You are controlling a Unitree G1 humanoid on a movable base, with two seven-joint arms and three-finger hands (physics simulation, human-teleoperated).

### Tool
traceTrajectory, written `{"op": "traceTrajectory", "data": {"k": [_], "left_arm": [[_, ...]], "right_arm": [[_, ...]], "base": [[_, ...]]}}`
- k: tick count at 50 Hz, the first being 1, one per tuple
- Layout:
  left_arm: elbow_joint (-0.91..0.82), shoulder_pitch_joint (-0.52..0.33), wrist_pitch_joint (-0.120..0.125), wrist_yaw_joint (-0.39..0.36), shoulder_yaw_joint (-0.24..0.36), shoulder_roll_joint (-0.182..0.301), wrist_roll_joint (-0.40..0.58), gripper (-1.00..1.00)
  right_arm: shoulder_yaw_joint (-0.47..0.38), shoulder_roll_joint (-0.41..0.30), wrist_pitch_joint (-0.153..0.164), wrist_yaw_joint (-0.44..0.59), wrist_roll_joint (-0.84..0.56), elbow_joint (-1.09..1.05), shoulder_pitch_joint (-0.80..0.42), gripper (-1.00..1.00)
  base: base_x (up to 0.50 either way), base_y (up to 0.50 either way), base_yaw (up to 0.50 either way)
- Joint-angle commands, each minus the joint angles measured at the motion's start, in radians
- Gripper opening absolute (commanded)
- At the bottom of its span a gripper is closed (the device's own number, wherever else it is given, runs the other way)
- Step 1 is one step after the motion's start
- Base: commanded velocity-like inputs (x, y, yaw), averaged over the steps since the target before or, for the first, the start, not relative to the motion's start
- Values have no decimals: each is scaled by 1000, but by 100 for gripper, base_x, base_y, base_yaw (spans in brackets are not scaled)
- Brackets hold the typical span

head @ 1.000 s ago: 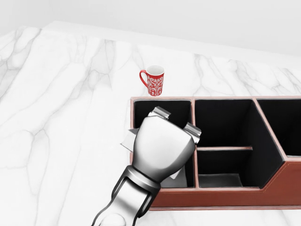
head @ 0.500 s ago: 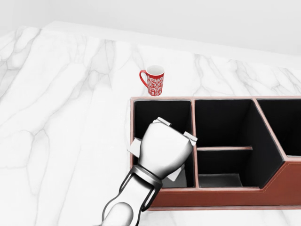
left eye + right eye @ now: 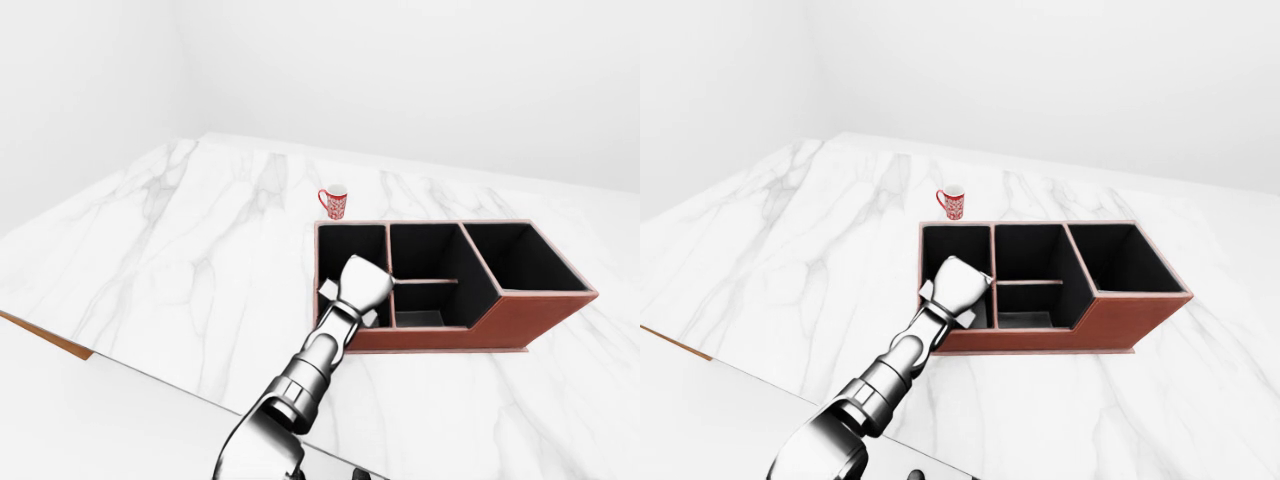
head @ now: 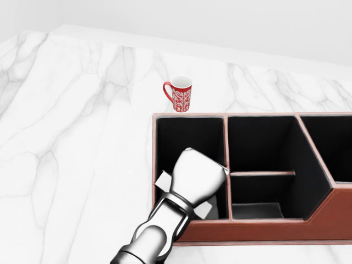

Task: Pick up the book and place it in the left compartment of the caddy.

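My marble counter (image 4: 66, 137) spreads all around my left hand (image 4: 193, 179). The red-brown caddy (image 4: 264, 228) has its left compartment directly under that hand. Pale corners of the book (image 4: 163, 179) poke out beside my palm, inside that compartment; my grip I cannot tell. A red mug (image 4: 180, 93) stands beyond the hand.

Book (image 4: 204, 208) — in caddy's (image 4: 258, 231) left compartment.
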Motion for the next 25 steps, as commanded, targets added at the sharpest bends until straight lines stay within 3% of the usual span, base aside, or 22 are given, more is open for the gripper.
{"op": "traceTrajectory", "data": {"k": [1, 8, 21, 24, 25], "left_arm": [[231, -79, 19, 0, 56, 10, -59, -100], [342, -118, 16, 0, 63, 6, -88, -100], [383, -118, 12, 0, 70, 21, -128, -100], [384, -116, 13, 0, 71, 24, -132, -91], [383, -115, 12, 0, 70, 25, -134, -70]], "right_arm": [[0, 2, 0, 1, -1, -2, 0, 100], [0, 0, 0, -2, 0, -3, 1, 100], [0, 3, 0, 1, -7, -3, -3, 100], [0, 4, 0, 3, -8, -2, -3, 100], [0, 3, 0, 2, -7, -2, -3, 100]], "base": [[0, 0, 0], [0, 0, 0], [0, 0, 0], [0, 0, 0], [0, 0, 0]]}}
